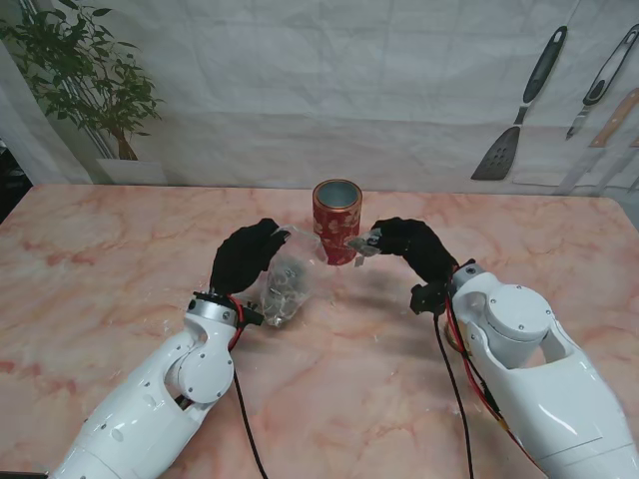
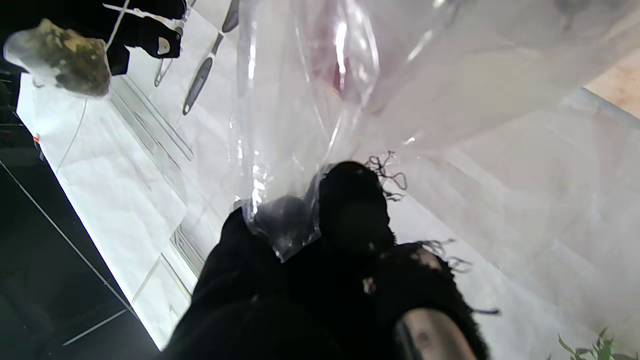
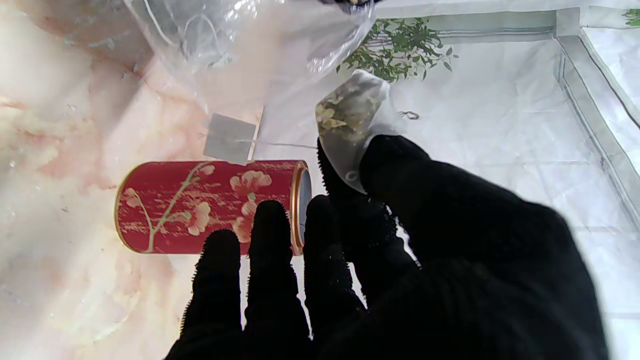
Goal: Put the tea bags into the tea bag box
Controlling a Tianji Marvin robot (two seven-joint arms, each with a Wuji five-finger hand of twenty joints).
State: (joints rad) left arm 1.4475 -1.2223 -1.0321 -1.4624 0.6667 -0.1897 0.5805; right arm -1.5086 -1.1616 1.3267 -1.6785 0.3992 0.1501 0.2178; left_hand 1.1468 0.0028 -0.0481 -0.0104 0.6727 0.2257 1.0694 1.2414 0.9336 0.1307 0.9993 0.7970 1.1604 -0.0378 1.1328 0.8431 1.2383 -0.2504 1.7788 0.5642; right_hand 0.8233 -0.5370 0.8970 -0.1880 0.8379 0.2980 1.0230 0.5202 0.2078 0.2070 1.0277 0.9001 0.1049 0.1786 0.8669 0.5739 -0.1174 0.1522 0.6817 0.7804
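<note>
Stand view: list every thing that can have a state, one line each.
tea tin: upright, lid off, open.
plastic bag: held up, tea bags inside.
tea bag: pinched, beside the tin's rim.
left hand: shut on the bag.
right hand: shut on the tea bag.

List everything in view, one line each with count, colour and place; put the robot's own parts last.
Round red tin with flower print: one, red with a metal rim, open, upright at the table's middle.
Clear plastic bag of tea bags: one, transparent, hanging from the left hand, left of the tin.
Single mesh tea bag: one, pale with greenish leaves, string and white paper tag trailing, pinched by the right hand beside the tin.
Pink marble table: one.
Potted green plant: one, far left corner.
Hanging kitchen utensils: several, dark-handled, on the white backdrop at far right.
Left hand: black glove, shut on the bag.
Right hand: black glove, holding the tea bag.
</note>
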